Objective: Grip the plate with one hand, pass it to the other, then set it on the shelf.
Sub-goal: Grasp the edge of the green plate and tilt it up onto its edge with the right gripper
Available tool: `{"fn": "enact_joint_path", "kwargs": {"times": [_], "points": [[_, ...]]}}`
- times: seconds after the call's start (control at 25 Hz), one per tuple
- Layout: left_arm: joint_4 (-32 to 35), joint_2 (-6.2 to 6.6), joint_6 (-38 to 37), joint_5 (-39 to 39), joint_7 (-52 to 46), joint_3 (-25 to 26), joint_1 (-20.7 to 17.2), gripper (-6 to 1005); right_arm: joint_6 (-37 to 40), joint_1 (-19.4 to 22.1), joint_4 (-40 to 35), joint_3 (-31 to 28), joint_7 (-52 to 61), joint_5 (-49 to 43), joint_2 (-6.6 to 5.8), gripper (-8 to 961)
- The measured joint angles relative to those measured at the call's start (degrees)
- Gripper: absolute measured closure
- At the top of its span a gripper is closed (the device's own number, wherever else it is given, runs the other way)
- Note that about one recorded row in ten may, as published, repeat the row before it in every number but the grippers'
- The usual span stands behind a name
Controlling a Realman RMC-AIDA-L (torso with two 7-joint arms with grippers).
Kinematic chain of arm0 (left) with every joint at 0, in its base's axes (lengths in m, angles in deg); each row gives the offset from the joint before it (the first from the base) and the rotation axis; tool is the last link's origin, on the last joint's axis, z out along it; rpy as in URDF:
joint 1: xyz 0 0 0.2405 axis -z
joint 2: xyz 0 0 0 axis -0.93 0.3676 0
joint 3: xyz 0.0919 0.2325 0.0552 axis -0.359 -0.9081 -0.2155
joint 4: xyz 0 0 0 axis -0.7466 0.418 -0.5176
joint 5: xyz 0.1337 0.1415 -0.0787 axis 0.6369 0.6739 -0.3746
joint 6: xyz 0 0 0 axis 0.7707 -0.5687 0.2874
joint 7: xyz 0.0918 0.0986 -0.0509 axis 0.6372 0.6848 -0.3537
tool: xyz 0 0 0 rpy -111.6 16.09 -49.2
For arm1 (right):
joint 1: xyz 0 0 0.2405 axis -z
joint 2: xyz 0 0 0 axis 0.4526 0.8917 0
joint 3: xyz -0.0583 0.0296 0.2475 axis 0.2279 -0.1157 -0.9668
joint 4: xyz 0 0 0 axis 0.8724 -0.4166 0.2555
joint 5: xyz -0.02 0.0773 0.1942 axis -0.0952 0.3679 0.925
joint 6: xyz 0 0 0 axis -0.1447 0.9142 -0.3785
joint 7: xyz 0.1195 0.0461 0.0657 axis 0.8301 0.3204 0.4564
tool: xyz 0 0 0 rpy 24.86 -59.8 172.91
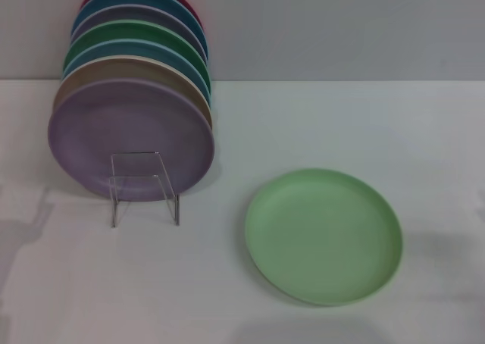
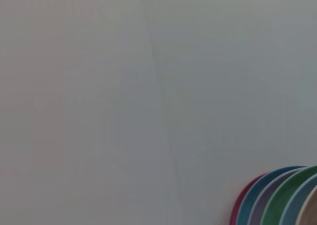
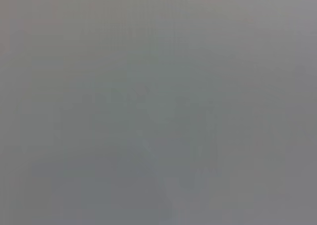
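Observation:
The light mint-green plate [image 1: 323, 236] lies flat on the white table, right of centre and near the front. The metal plate rack [image 1: 144, 186] with thin wire legs stands at the left. It holds a row of upright plates, with a purple plate [image 1: 129, 136] at the front. Neither gripper shows in any view. The left wrist view shows only a grey wall and the rims of the stacked plates [image 2: 277, 197]. The right wrist view shows only a plain grey surface.
Behind the purple plate stand several more plates: tan, blue, a darker green plate [image 1: 136, 35] and a red one at the back. A grey wall rises behind the white table [image 1: 341, 124].

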Motion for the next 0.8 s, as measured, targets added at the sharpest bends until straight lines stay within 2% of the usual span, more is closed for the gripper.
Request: {"fn": "enact_joint_path", "kwargs": {"times": [0.16, 0.32, 0.36, 0.4, 0.44, 0.48, 0.56, 0.6, 0.64, 0.76, 0.8], "points": [[-0.5, 0.00, -0.1, -0.1, 0.0, 0.1, -0.2, 215, -0.6, -0.3, 0.1, 0.0, 1.9, 0.1, 0.00, 157], [-0.6, 0.00, 0.3, -0.2, 0.5, 0.2, 0.2, 214, 0.3, -2.9, 0.2, -0.4, 5.3, 0.1, -0.09, 158], [-0.6, 0.00, 0.3, -0.3, 0.6, 0.3, 0.4, 214, 1.5, -3.7, 0.8, -0.6, 7.0, 0.1, -0.26, 158], [-0.7, 0.00, 0.3, -0.7, 0.6, 0.3, 0.7, 214, 6.2, -5.6, 4.2, -0.9, 12.0, -0.4, -1.06, 159], [-0.7, 0.00, 0.3, -0.7, 0.6, 0.3, 0.7, 214, 6.2, -5.6, 4.2, -0.9, 12.0, -0.4, -1.06, 159], [-0.8, 0.00, 0.4, -0.9, 0.6, 0.3, 0.8, 214, 10.3, -6.1, 7.2, -0.8, 14.9, -1.6, -1.45, 159], [-1.1, 0.01, 0.6, -1.4, 0.7, 0.3, 1.0, 214, 20.7, -6.2, 16.3, -0.4, 21.3, -6.4, -1.96, 159], [-1.2, 0.02, 0.7, -1.6, 0.9, 0.3, 1.0, 215, 34.5, -5.0, 29.1, -0.2, 30.0, -14.6, -1.94, 160], [-1.2, 0.06, 1.0, -1.9, 1.4, 0.3, 1.1, 215, 34.5, -5.0, 29.1, -0.2, 30.0, -14.6, -1.94, 160], [-1.2, 0.07, 1.4, -3.2, 3.4, 0.3, 1.4, 215, 53.1, -2.6, 52.2, 0.9, 51.0, -35.3, -1.58, 161], [-1.3, 0.04, 1.3, -4.0, 3.7, 0.3, 1.4, 215, 60.4, -1.6, 64.2, 1.7, 68.1, -52.5, -1.64, 161]]}}
